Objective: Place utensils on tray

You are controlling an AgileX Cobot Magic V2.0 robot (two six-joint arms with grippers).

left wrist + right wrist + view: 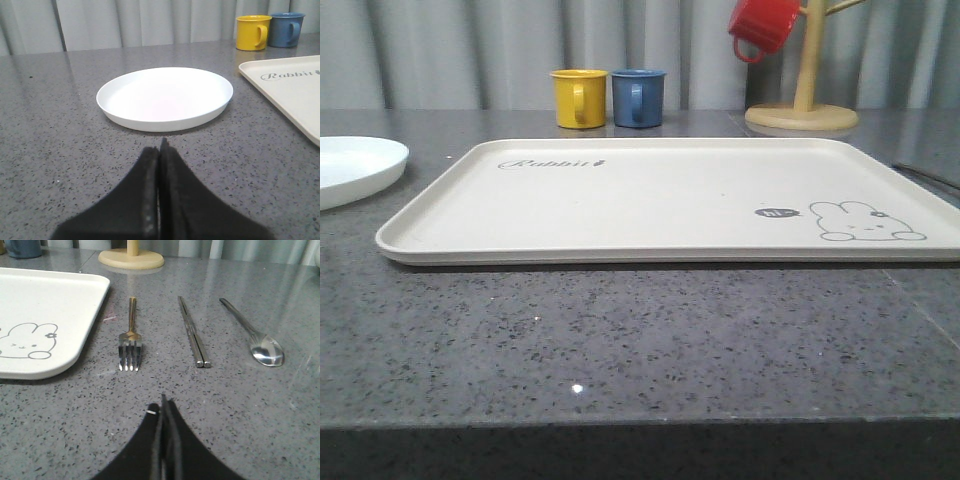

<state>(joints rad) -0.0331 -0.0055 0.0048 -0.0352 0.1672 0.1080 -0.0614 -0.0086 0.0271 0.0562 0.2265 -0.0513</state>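
Observation:
The cream tray (650, 205) with a bunny drawing lies in the middle of the grey table, with nothing on it. A shallow white plate (165, 97) sits to its left, just ahead of my left gripper (161, 150), which is shut and holds nothing. In the front view the plate's edge (350, 168) shows at the far left. To the right of the tray (45, 320) lie a silver fork (130, 342), a pair of metal chopsticks (194, 334) and a silver spoon (255, 335), side by side. My right gripper (163, 407) is shut and empty, a little short of the fork and chopsticks.
A yellow mug (579, 97) and a blue mug (638, 97) stand behind the tray. A red mug (762, 27) hangs on a wooden mug tree (803, 95) at the back right. A grey curtain closes off the back.

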